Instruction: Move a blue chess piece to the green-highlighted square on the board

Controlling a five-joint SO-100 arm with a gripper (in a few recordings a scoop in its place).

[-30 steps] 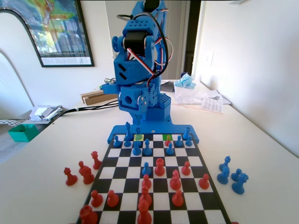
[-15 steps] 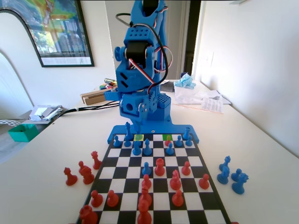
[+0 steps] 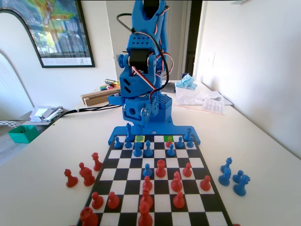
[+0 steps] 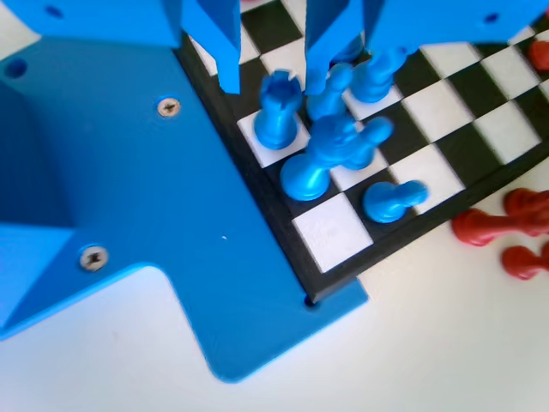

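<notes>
White tabletop, board (image 3: pixel 155 183) | hand (image 4: pixel 273 64) spread, empty | above blue rook (image 4: pixel 279 110)

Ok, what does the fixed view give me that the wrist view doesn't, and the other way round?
Fixed view: the green-highlighted square and yellow square in the far row, plus spare blue pieces on the table right of the board. Wrist view: the gripper, jaws apart over a blue rook in the board's back row. Both: the board and the blue back-row pieces crowded at its arm end.
</notes>
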